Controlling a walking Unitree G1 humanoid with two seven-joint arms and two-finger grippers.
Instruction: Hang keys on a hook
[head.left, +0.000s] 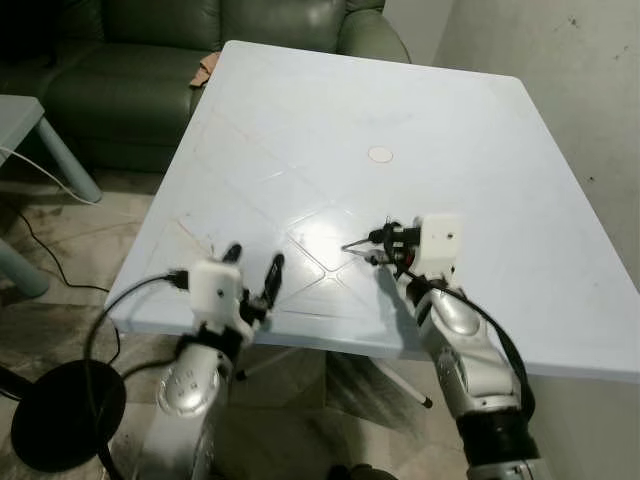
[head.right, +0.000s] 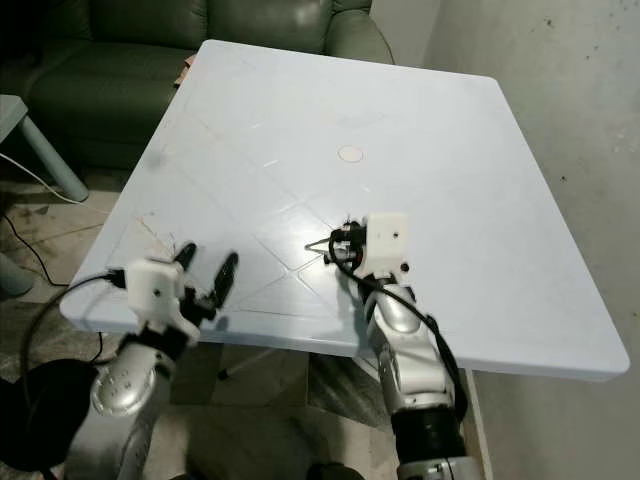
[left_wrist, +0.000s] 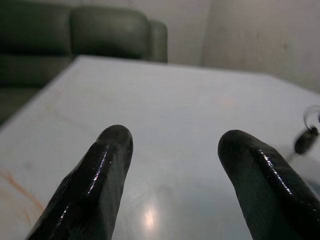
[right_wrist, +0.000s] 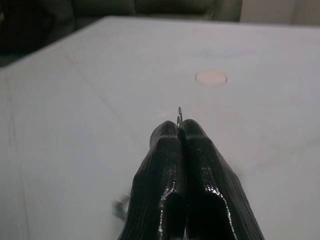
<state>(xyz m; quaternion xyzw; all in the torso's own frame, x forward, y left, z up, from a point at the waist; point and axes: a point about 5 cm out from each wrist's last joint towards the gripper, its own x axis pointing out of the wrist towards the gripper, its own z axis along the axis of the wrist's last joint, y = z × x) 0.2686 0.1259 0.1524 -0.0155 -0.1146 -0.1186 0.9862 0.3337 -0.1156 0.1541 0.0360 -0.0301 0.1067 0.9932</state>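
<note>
Left hand (head.left: 254, 272) spread, right hand (right_wrist: 179, 131) pinched

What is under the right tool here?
Under the right tool, the white table shows, with its shadow. A thin metal ring pokes out of its shut fingers; whatever else it pinches is covered.

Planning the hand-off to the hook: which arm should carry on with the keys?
Right. Its claw is shut on the key ring over the table, so it can likely carry the keys on. The left claw is open at the near edge.

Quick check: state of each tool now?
Left tool: open, holding nothing.
Right tool: closed on a thin metal key ring.
</note>
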